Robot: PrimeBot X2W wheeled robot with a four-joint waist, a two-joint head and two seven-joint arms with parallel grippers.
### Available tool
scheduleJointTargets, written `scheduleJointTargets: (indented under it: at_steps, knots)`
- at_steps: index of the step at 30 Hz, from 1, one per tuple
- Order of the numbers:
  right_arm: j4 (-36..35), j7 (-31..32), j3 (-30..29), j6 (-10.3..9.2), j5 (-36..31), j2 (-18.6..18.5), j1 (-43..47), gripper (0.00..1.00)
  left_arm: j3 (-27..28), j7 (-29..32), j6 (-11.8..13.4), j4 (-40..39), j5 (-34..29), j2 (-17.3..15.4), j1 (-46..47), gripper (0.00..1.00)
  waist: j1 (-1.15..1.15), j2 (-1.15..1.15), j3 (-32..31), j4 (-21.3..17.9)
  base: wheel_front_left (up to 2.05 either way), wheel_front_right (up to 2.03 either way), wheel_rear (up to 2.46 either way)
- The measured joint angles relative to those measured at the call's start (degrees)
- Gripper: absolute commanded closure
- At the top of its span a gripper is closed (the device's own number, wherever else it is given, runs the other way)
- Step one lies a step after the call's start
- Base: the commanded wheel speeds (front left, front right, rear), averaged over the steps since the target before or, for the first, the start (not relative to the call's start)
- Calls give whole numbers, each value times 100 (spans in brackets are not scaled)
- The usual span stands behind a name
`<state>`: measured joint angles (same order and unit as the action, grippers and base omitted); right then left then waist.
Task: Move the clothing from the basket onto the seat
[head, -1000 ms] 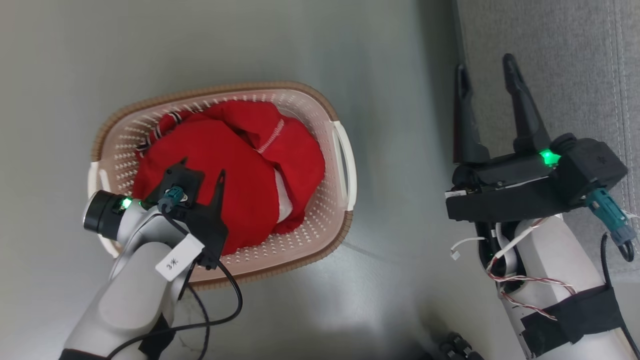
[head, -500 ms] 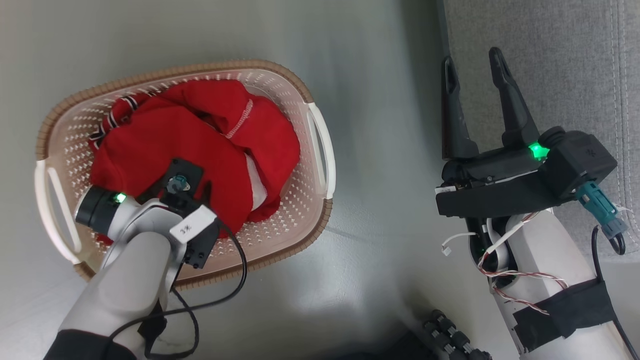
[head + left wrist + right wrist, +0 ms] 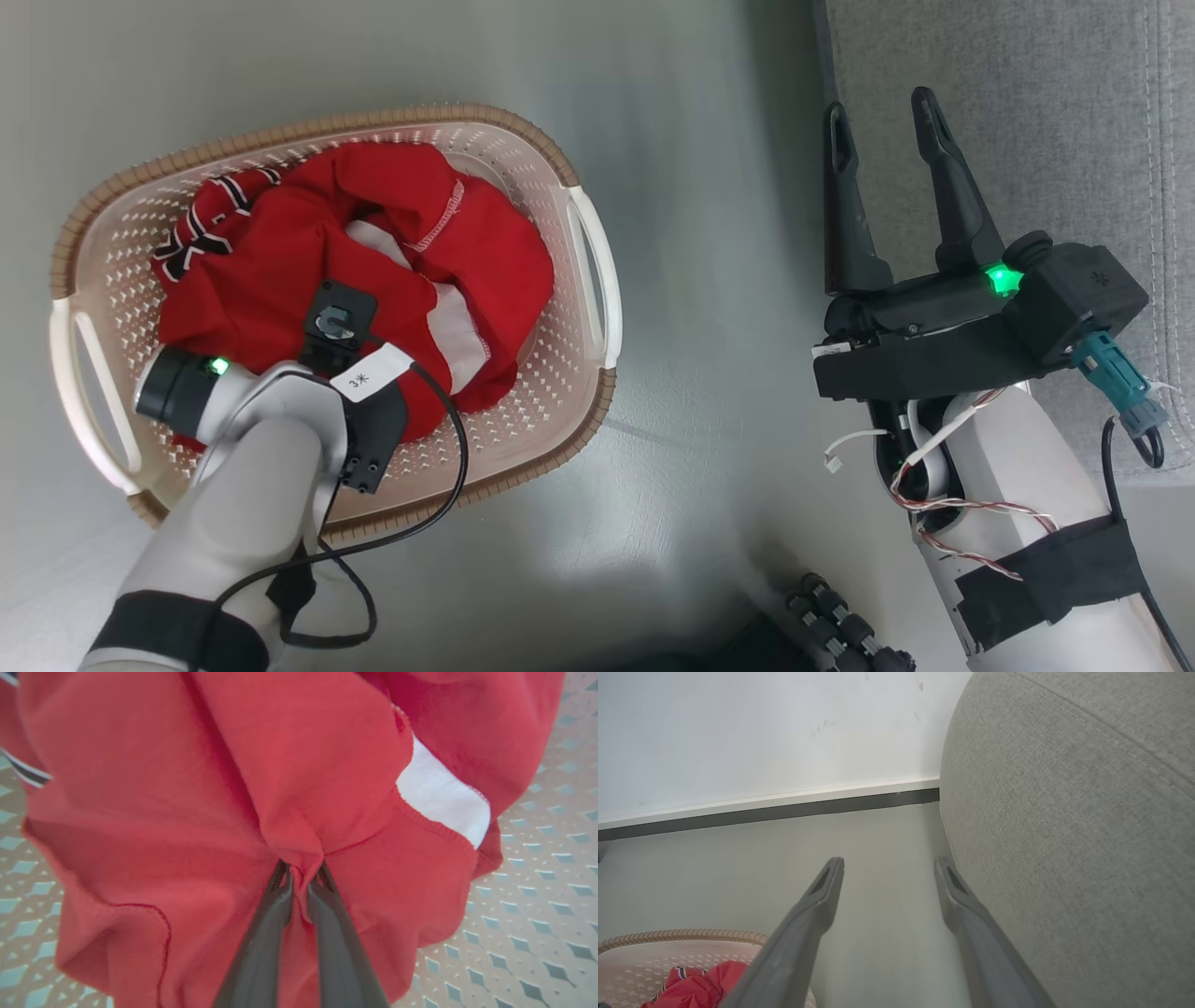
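Left gripper [image 3: 302, 872] clenched on a fold of the clothing [image 3: 271, 271], which lies heaped in the basket [image 3: 551, 401] on the floor [image 3: 709, 280].
I've pinched only a thin ridge of red fabric at the fingertips; on the lift I judge it could slip free, or the tangled heap could rise whole and tip the light basket; the seat [image 3: 1027, 112] stands well apart to the right, so a dangling hem may snag the rim; my right gripper [image 3: 878, 105] hangs released beside the seat, holding nothing.
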<state>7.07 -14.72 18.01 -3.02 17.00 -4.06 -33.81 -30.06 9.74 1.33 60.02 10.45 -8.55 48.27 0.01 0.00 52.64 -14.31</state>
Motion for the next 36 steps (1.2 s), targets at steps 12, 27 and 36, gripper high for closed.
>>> scheduleJointTargets:
  at_steps: [12, 27, 36]
  knots:
    - [254, 0, -120, 53, -18, 9, -20, 0, 176, -243, -94, 264, 312, 308, -40, 100, 0, 0, -340, 148, 0, 0, 0]
    - [552, 0, -281, 111, -143, -30, 169, 0, 757, -1232, -240, 247, 1062, 528, -404, 100, -1, 0, -1084, 503, 0, 0, 0]
    - [744, 0, -385, 178, -153, -160, 404, 0, 923, -1902, -392, 77, 1356, 604, -560, 100, -1, -1, -1653, 726, 0, 0, 0]
